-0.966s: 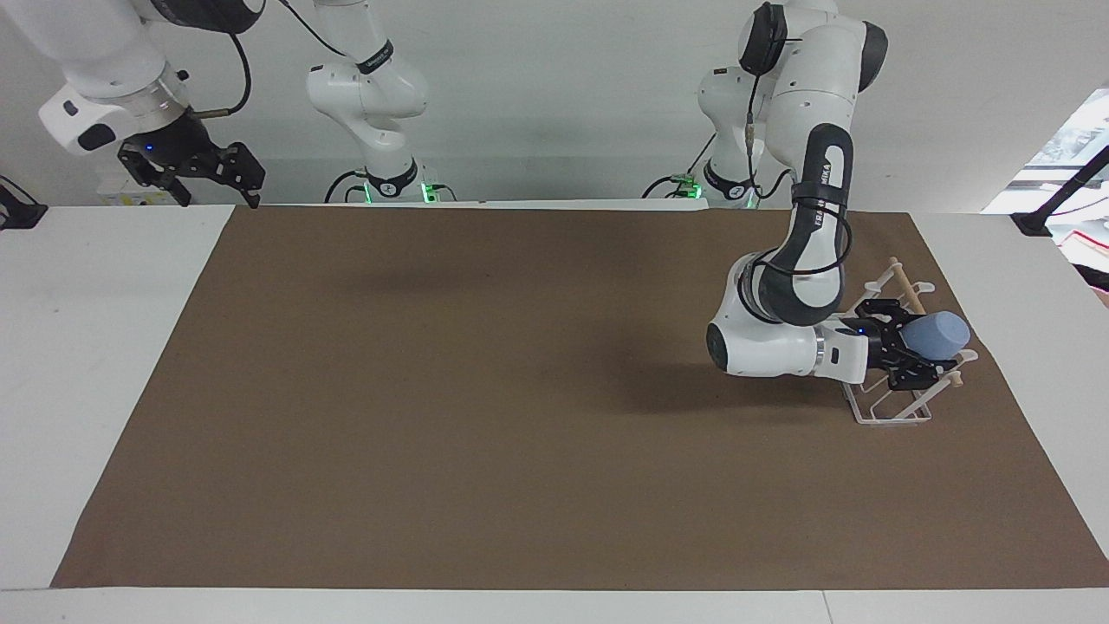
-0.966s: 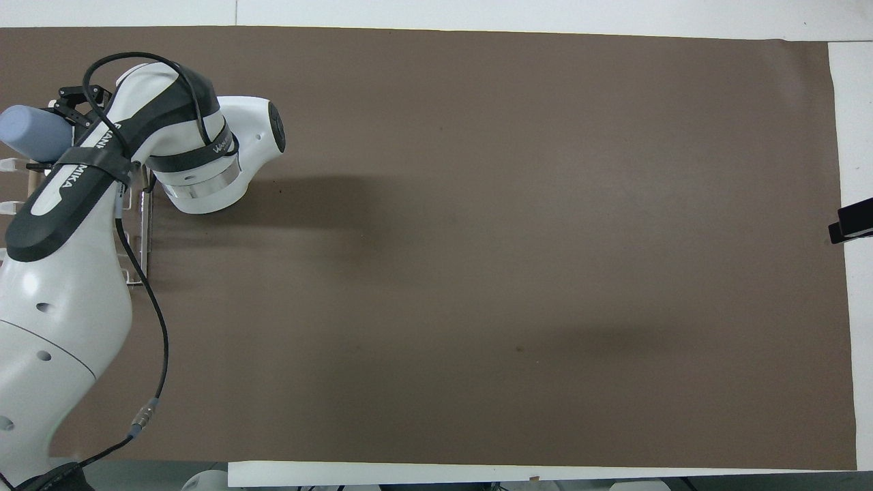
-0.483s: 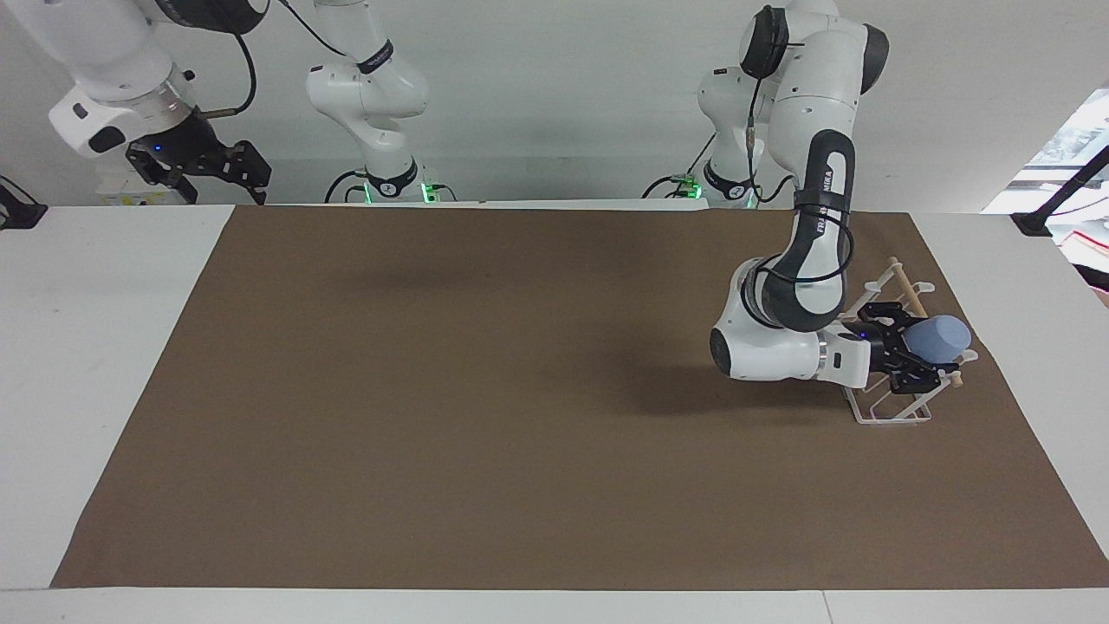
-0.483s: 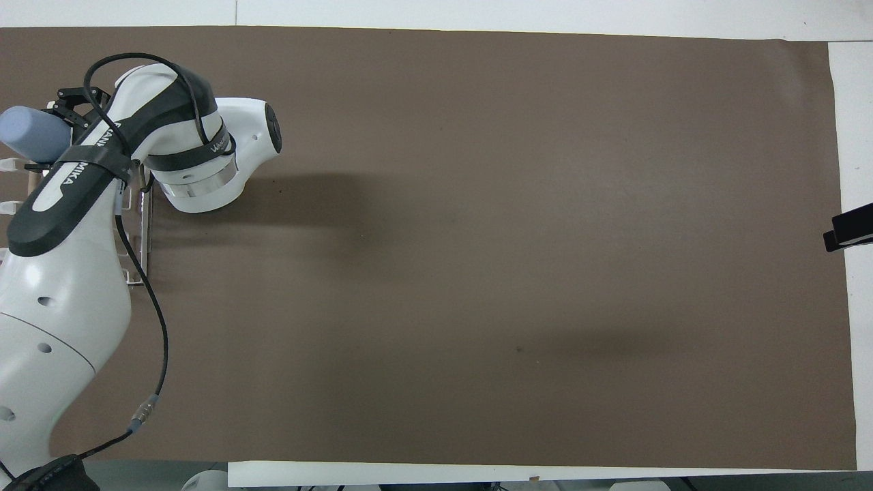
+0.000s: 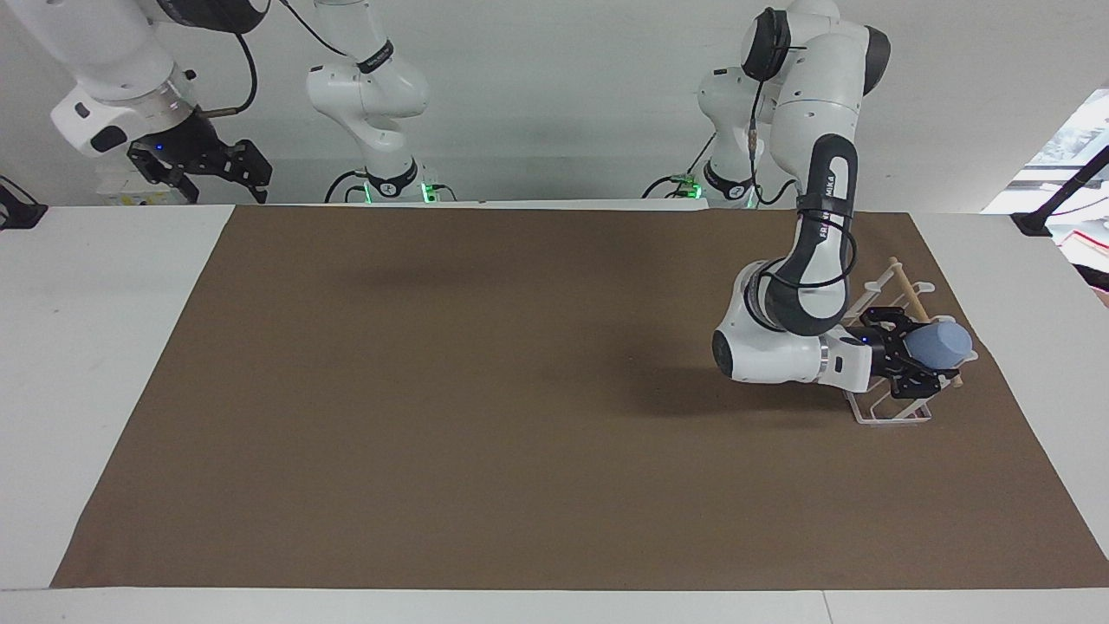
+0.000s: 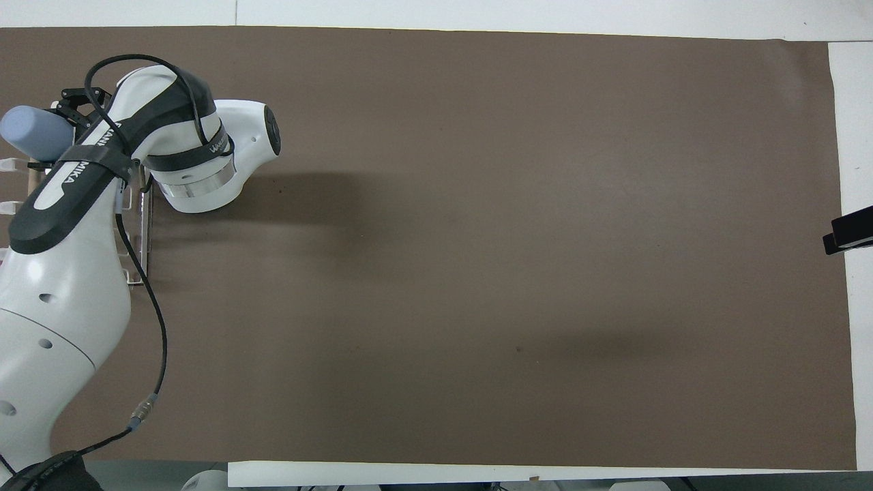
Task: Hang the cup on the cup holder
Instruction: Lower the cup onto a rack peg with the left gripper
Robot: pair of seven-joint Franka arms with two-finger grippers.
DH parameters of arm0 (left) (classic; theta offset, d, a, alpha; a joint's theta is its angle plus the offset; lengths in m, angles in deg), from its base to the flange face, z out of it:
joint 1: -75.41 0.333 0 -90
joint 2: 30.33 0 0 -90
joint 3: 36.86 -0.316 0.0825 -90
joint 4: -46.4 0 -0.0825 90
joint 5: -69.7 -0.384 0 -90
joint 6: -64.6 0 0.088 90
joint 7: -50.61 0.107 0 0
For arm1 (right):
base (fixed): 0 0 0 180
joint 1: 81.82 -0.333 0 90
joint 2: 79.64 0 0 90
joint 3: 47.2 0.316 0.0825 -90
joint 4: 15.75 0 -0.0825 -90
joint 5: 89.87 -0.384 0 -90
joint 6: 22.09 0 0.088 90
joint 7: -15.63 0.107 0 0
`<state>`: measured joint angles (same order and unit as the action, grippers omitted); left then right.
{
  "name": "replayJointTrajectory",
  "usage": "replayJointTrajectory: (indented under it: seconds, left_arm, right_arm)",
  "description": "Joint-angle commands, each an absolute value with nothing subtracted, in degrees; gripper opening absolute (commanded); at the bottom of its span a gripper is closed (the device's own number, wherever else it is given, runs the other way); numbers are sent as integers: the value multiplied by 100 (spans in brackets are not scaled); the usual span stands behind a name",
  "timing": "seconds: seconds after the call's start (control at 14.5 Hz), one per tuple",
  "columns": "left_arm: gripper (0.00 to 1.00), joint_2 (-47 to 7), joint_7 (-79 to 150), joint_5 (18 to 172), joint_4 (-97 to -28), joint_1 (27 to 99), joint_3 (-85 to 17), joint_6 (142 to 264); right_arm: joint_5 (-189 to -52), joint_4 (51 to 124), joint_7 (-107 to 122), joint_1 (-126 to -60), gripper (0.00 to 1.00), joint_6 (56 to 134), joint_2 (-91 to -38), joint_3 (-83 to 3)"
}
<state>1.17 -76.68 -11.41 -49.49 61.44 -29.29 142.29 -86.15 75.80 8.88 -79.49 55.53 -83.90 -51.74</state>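
I have the left gripper (image 5: 911, 362) clamped on the light blue cup (image 5: 939, 345), held on its side over the white wire cup holder (image 5: 892, 407) at the left arm's end of the brown mat (image 5: 520, 390). Against a second ago, the cup sits slightly lower and closer in over the rack's wooden rod (image 5: 905, 284), and the wrist has dropped a touch with it. From overhead the cup (image 6: 33, 134) has barely shifted. The right gripper (image 5: 227, 173) waits raised off the mat's corner at its own end, fingers apart, and has kept its height.
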Motion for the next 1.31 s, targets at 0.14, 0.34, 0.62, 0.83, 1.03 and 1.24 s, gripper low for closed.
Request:
replayJointTrajectory:
  seconds: [0.14, 0.34, 0.62, 0.83, 1.03, 1.24]
  left_arm:
    - [0, 34, -7867, -1169, -5291, 6275, -2886, 14589]
    - [16, -1, -7929, -1064, -5449, 6310, -2886, 14765]
    - [97, 7, -7911, -1046, -5380, 6310, -2904, 14722]
    - [100, 16, -7894, -1046, -5257, 6266, -2904, 14573]
    - [100, -19, -7885, -1037, -5073, 6213, -2886, 14344]
    - [100, -299, -7754, -932, -4844, 6021, -2868, 14212]
  right_arm:
    - [-8627, 7724, 939, -7962, 99, 5534, -8526, -5186]
    - [-8627, 7715, 948, -7962, 99, 5543, -8517, -5186]
    - [-8627, 7724, 948, -7962, 99, 5534, -8517, -5186]
    - [-8627, 7724, 948, -7962, 99, 5534, -8517, -5186]
    - [-8627, 7724, 948, -7962, 99, 5534, -8526, -5186]
    - [-8627, 7724, 948, -7962, 99, 5534, -8526, -5186]
